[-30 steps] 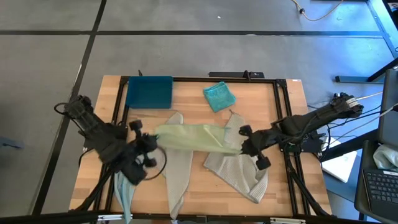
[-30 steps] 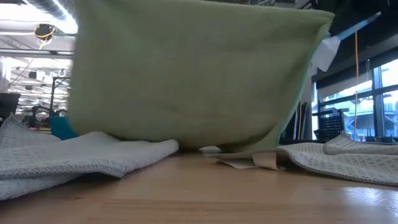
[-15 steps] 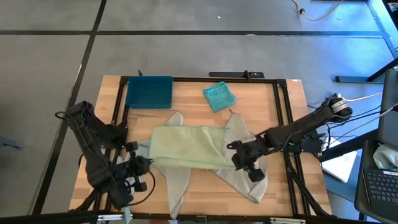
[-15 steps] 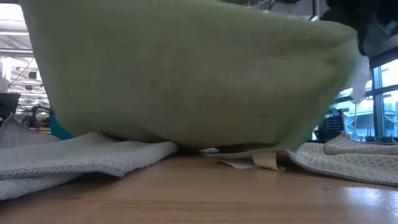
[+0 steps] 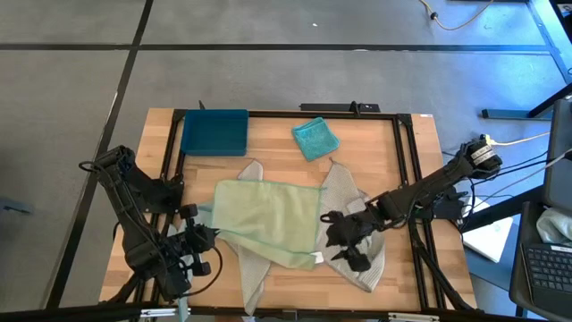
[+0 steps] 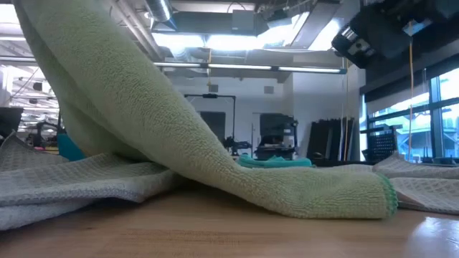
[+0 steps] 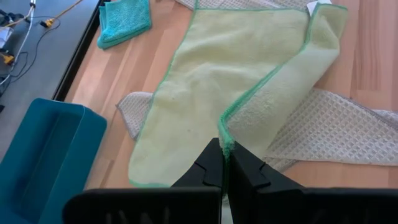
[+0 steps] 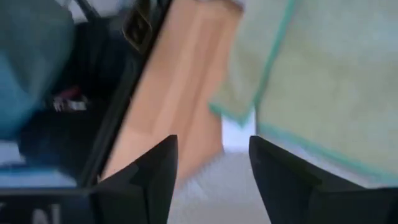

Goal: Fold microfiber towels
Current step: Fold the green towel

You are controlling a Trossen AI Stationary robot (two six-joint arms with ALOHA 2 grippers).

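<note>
Pale green towel lies with its left end held up, left end effector pinching its corner, right apparently wide.

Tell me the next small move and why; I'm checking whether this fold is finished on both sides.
Probably the right pincer should go back to grasp the towel's near right corner while the left keeps its hold. It is shut on the pale green towel, pinching its green-trimmed edge, while the right pincer stands open with nothing between its fingers. The towel already lies across the grey towels, one corner doubled back, but holding that edge likely still helps finish the fold.
</note>
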